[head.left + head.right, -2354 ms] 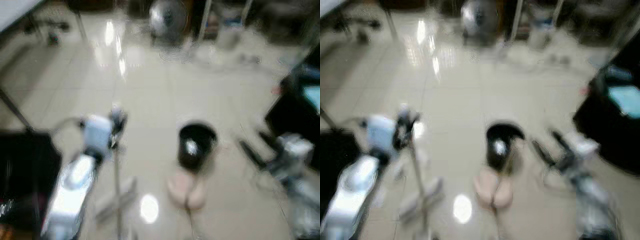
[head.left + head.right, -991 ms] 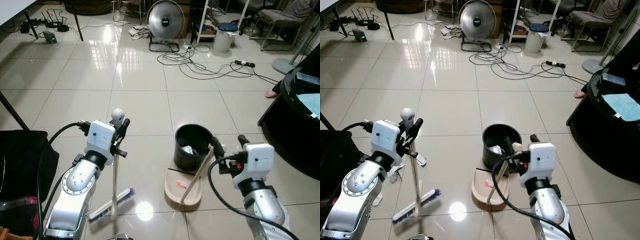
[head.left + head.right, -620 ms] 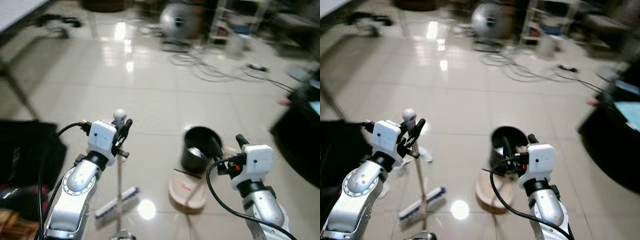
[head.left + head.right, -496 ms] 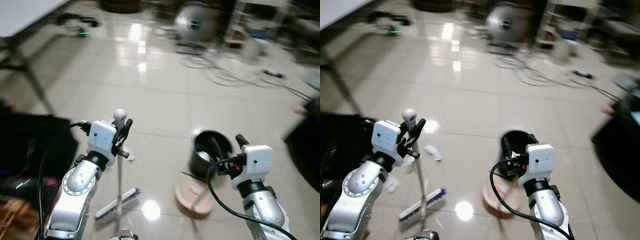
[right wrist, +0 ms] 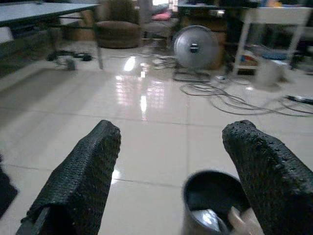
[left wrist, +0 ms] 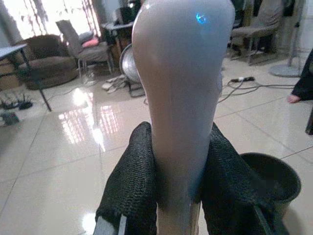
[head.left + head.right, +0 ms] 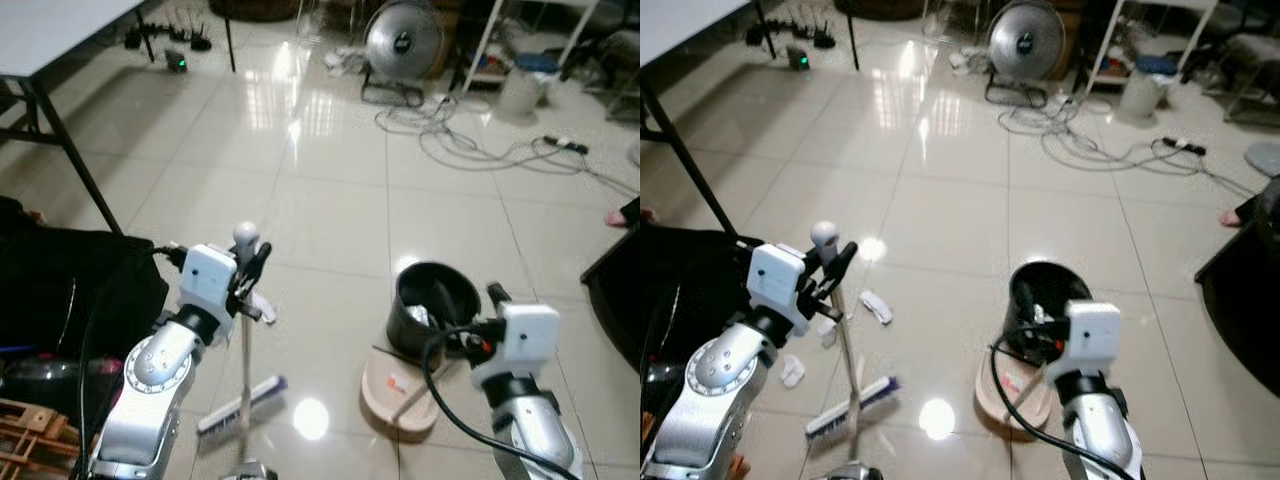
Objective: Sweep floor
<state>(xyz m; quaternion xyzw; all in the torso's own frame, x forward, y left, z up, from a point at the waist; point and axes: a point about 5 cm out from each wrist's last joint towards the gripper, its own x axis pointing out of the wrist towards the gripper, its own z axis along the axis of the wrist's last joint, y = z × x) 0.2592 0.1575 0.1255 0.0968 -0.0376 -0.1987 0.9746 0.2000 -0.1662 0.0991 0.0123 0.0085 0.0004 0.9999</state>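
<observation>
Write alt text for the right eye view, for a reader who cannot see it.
The left gripper is shut on an upright broom, its bristles on the glossy tiled floor near white paper scraps. The right gripper hangs open over a black bin, which stands behind a beige dustpan. A fan and loose cables lie beyond.

1. Glossy cream tile floor (image 7: 330, 215) with bright reflections of light.
2. A round floor fan (image 7: 403, 40) stands at the far side, tangled cables (image 7: 470, 150) lying just in front of it.
3. A white table (image 7: 50, 30) on black legs stands at the left.
4. A brown armchair (image 5: 117, 24) sits far back.
</observation>
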